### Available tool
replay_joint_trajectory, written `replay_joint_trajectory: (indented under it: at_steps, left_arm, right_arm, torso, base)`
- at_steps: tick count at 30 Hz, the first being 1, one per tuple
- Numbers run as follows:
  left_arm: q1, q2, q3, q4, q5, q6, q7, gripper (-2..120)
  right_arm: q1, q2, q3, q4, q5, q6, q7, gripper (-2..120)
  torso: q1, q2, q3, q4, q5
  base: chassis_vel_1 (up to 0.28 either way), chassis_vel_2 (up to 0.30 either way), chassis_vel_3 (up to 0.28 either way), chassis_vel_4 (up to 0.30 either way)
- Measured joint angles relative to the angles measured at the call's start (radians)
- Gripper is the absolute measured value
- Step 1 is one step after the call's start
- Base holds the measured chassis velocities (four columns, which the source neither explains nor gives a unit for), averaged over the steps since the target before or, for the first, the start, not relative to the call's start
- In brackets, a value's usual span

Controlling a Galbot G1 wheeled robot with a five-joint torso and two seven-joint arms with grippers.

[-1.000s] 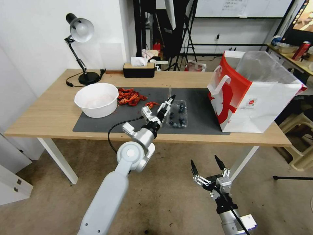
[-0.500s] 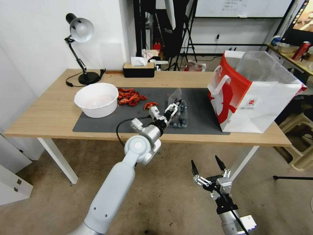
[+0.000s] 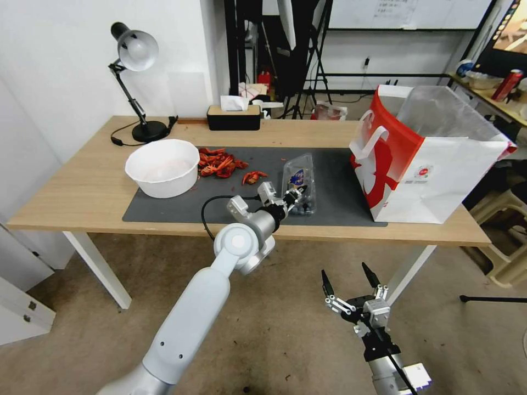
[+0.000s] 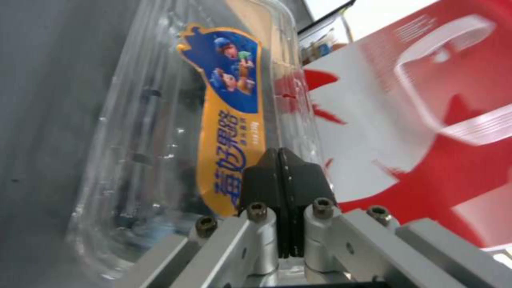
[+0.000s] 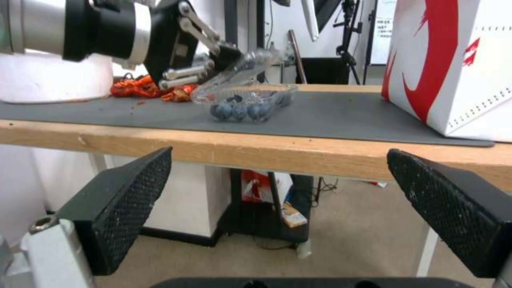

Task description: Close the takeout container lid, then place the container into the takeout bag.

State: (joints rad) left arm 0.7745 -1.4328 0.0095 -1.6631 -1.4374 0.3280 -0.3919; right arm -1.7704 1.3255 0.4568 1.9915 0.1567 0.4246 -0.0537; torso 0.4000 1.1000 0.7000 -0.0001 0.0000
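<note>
The takeout container (image 3: 305, 205) sits on the grey mat, blue berries showing through its clear base (image 5: 245, 107). Its lid (image 3: 299, 171) stands tilted over the base, half closed, label facing up (image 4: 227, 120). My left gripper (image 3: 294, 193) is over the lid's labelled face, shut on nothing; the black pads (image 4: 267, 176) press together. The red and white takeout bag (image 3: 428, 164) stands open at the right end of the mat, apart from the container. My right gripper (image 3: 345, 271) hangs open below the table's front edge, holding nothing.
A white bowl (image 3: 163, 166) and a pile of red crayfish (image 3: 219, 163) lie left of the container on the mat (image 3: 181, 206). A desk lamp (image 3: 137, 55) and tissue box (image 3: 233, 116) stand at the back. Bare mat separates container and bag (image 5: 459, 60).
My left gripper has moved right and down toward the container, swinging the lid from upright over toward the base. The right arm has stayed put.
</note>
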Motion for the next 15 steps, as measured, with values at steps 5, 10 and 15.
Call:
replay_joint_trajectory:
  at_steps: [5,10,15]
  left_arm:
    - [-0.016,0.002,0.012,0.011,0.027,0.025,-0.036,0]
    - [-0.029,0.01,0.02,0.016,0.043,0.049,-0.063,0]
    - [-0.04,0.019,0.023,0.018,0.045,0.061,-0.086,0]
  right_arm:
    - [0.004,-0.002,0.001,0.003,0.004,-0.004,0.0,100]
    - [0.011,-0.009,0.002,0.012,0.022,-0.017,-0.002,100]
    - [0.037,-0.042,0.009,0.051,0.134,-0.09,-0.026,100]
  torso:
    - [0.0,0.0,0.0,0.0,0.0]
    - [0.0,0.0,0.0,0.0,0.0]
    - [0.0,0.0,0.0,0.0,-0.0001]
  base:
    - [0.0,0.0,0.0,0.0]
    - [0.0,0.0,0.0,0.0]
    - [0.0,0.0,0.0,0.0]
